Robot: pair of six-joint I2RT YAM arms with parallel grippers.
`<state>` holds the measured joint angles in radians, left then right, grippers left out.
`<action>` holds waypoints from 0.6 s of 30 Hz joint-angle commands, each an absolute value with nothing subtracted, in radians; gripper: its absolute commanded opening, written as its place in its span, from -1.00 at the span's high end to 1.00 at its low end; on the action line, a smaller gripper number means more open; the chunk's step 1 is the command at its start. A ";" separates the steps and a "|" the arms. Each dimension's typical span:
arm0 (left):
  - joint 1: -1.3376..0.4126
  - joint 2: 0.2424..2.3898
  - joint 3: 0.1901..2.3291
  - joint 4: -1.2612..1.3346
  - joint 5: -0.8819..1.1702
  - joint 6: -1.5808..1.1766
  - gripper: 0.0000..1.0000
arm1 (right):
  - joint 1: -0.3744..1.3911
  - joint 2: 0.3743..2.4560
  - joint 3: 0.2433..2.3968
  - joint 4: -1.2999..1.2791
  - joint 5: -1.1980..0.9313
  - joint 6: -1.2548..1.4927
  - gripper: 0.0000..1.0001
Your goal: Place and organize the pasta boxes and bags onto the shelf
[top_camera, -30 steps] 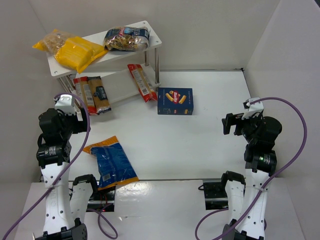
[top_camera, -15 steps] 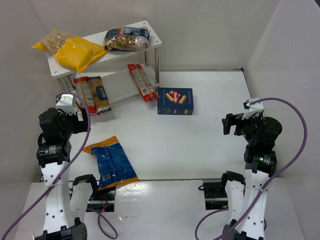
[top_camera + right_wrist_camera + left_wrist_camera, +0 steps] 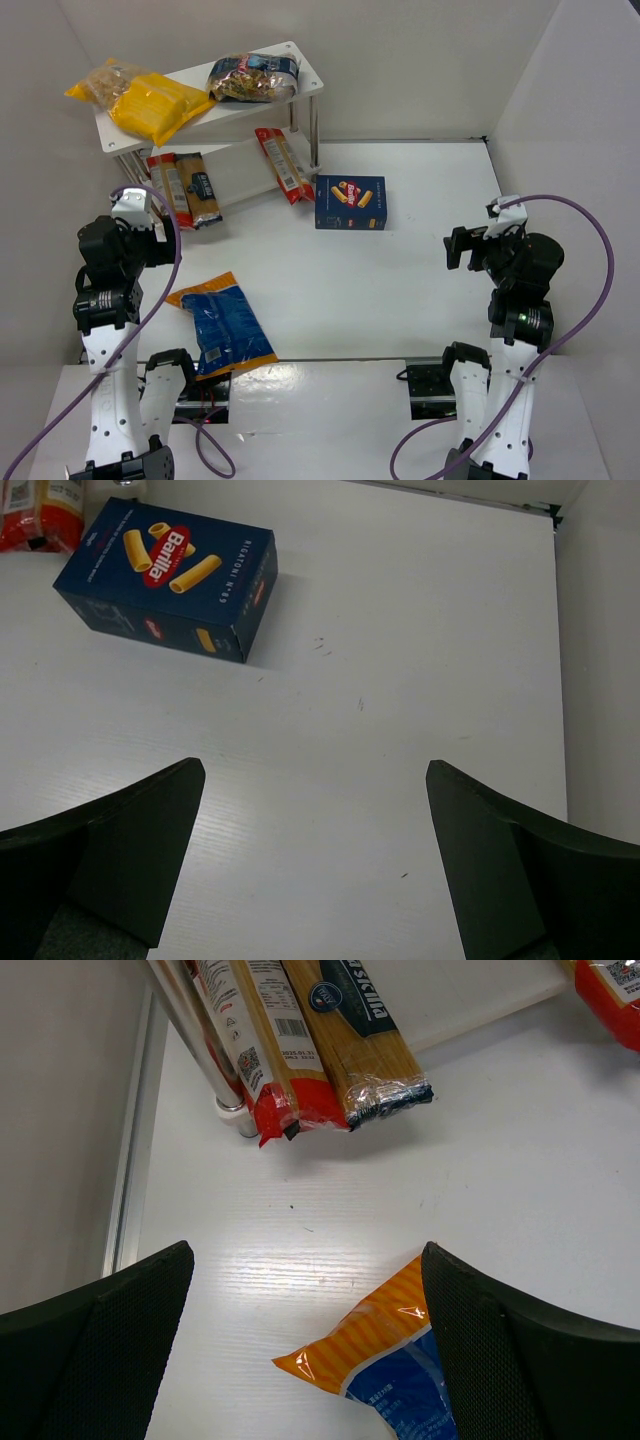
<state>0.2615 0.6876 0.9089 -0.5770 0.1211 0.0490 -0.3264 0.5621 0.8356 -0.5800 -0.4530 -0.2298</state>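
Left pincer [image 3: 308, 1255] spread wide and empty, hanging over the counter [image 3: 420, 280] with the orange end of the blue bag [image 3: 385, 1380] just below it. Right pincer [image 3: 315, 768] is just as wide and also bare, looking out at the dark-blue box [image 3: 170, 578], which lies flat, well ahead and to its left.

So two items are off the shelf [image 3: 305, 70]. The bag is near the left arm's base. The box sits in the middle of the counter, just right of the shelf's lower board.

The bag looks like the tricky one: thin glossy film, probably slippery, with loose contents that will shift and sag. I'd pinch it across the body, not at the flat crimped orange end, which could slide out.

The box should behave better. It looks like stiff, light card with square edges. Lying flat, it wants a grip across its narrower width, low on the side walls, and not so hard that the card buckles.

On the shelf, a yellow pack [image 3: 158, 105] sits on the top tier, and red-edged packs [image 3: 172, 188] hang over the lower board's front edge.

Compared with a second ago, nothing differs: both arms sit where they were and neither bag nor box has moved.
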 commanded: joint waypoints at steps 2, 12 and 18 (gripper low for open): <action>0.267 0.684 0.913 -0.561 0.150 0.055 -1.00 | -0.333 0.577 0.848 -0.560 -0.494 -0.262 -1.00; 0.267 0.693 0.913 -0.571 0.160 0.064 -1.00 | -0.246 0.724 0.925 -0.693 -0.755 -0.423 -1.00; 0.267 0.693 0.904 -0.571 0.160 0.064 -1.00 | 0.080 0.782 0.954 -0.681 -0.592 -0.380 -1.00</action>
